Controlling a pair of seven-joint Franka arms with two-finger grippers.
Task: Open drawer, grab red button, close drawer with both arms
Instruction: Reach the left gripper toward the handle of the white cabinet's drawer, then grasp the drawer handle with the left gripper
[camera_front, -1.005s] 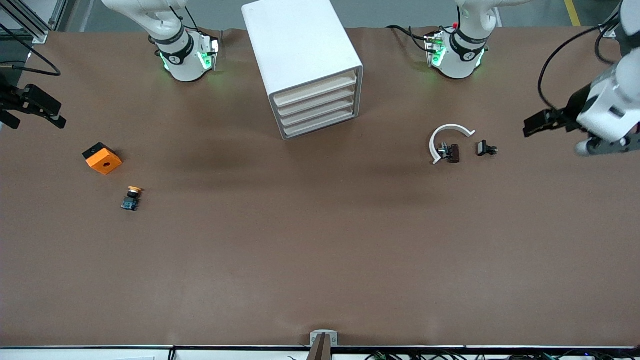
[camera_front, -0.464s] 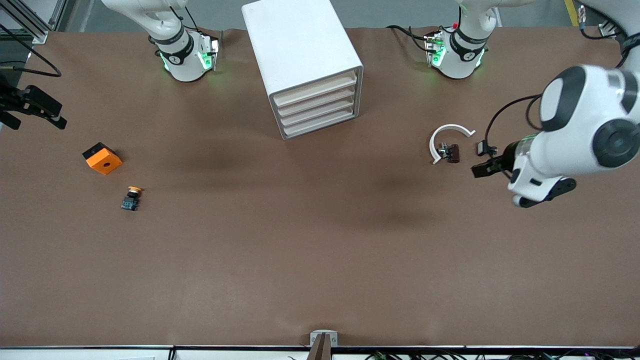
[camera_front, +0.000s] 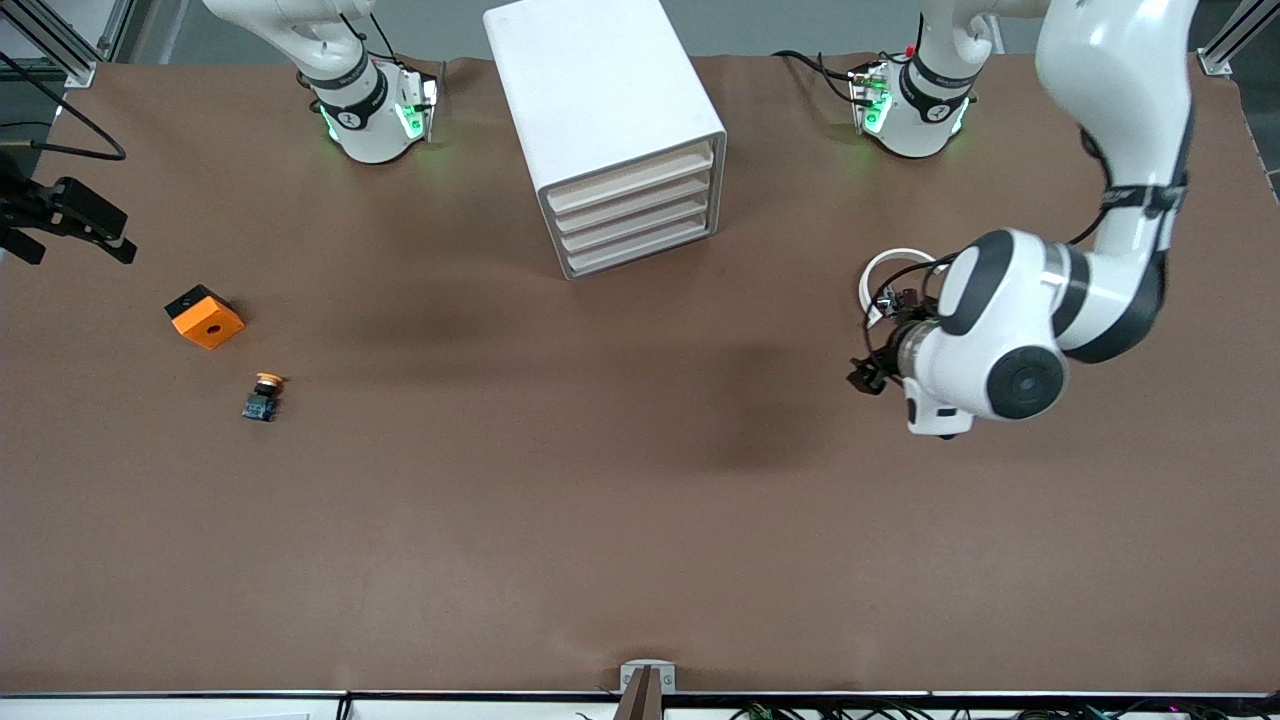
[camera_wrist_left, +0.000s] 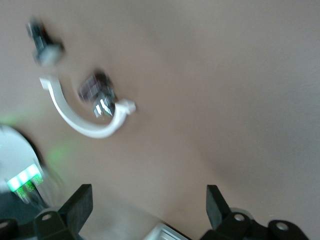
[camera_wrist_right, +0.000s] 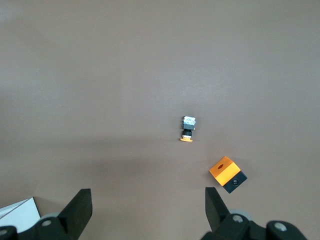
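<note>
Between the two arm bases, on the brown desk (camera_front: 640, 500): white boxy cabinet (camera_front: 600, 100) with four shallow cream-fronted drawers (camera_front: 632, 212), all pushed fully in.

Over the desk toward the left arm's end: left gripper (camera_wrist_left: 149, 192), fingers (camera_wrist_left: 82, 202) spread wide, nothing between them. Just beside it, a white curved plastic ring (camera_wrist_left: 82, 122) with a small dark metal-tipped part (camera_wrist_left: 97, 90) lying inside the curve, and another small dark part (camera_wrist_left: 45, 45) near the ring. Drawers well apart from these fingers, toward the middle of the desk.

Over the desk's edge at the right arm's end: right gripper (camera_wrist_right: 148, 192), fingers (camera_wrist_right: 80, 202) likewise wide apart and holding nothing. Below its camera, an orange cube with a hole (camera_wrist_right: 227, 173) and, near it, a small yellow-orange-capped push button (camera_wrist_right: 188, 128) lying on its side. Drawers well apart from these fingers too.
</note>
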